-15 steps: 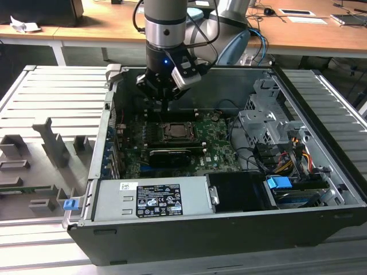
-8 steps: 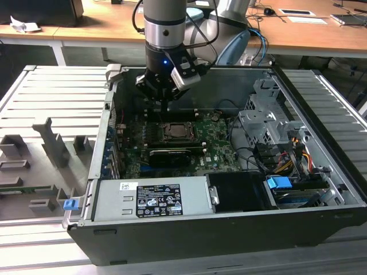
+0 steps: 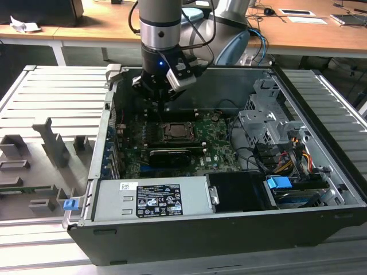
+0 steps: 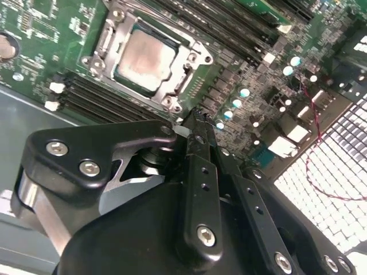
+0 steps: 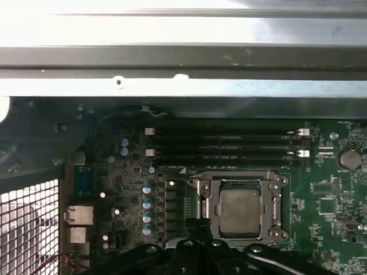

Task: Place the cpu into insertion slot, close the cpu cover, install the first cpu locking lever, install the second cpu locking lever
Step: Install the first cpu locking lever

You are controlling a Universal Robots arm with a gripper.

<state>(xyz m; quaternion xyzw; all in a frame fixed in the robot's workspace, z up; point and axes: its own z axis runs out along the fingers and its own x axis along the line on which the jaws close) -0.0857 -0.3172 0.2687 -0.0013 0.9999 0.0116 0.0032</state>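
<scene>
The cpu (image 4: 143, 60) (image 5: 241, 209) lies flat in the insertion slot (image 5: 215, 213) on the green motherboard, its dull silver top showing. The cpu cover (image 5: 238, 182) (image 4: 114, 33) lies down around it as a metal frame. My gripper (image 4: 198, 117) (image 5: 200, 225) hovers just beside the socket, toward the case's rear wall, with its black fingers shut together and nothing between them. In the exterior view the gripper (image 3: 161, 109) hangs above the board, just behind the cpu (image 3: 174, 132). I cannot tell how the locking levers sit.
Black memory slots (image 5: 223, 146) run alongside the socket. A long black expansion card (image 3: 170, 154) lies in front of it, then the power supply (image 3: 152, 197). A drive cage (image 3: 269, 126) with cables stands at the exterior view's right. The case's rear wall (image 5: 172, 57) is close.
</scene>
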